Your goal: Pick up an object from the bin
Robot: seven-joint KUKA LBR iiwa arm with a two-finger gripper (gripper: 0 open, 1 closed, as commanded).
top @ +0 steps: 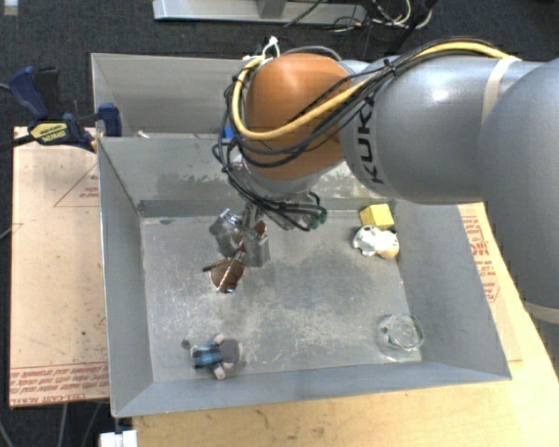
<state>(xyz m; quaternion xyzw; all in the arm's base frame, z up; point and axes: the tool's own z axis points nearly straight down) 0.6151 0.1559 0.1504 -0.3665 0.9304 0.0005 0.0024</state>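
— Starting at the bottom edge of the frame: what's in the bin (pixel 121 277)?
— Small blue-and-grey piece (pixel 212 354) at lower left, lying on the floor. Clear round thing (pixel 401 331), maybe a lid, at lower right. Both are well apart from the gripper.
— Moving up?
— Centre-left there's a small brown coppery thing (pixel 226 275) with a thin dark stem poking left. The gripper (pixel 241 254) is right over it, either touching or just above. Can't say which.
— Spread or pressed together?
— Cannot tell, the tip overlaps the brown thing from this angle. Not calling it held.
— Farther back?
— White lumpy thing (pixel 376 241) and yellow block (pixel 376 215), just beside each other, right of centre, well apart from the gripper. Above them is the orange wrist cover (pixel 293 119) with cables looped round it, upper middle.
— Step in hand?
— My read is the grasp point. The arm is down on the brown thing, the floor around it is bare, and the lift isn't done yet.
— Next move?
— Likely a firm close on the brown body, not the stem, then a straight lift up. The thing looks small and thin, so it could twist or slip out. Check that it comes up with the tip before marking it picked.
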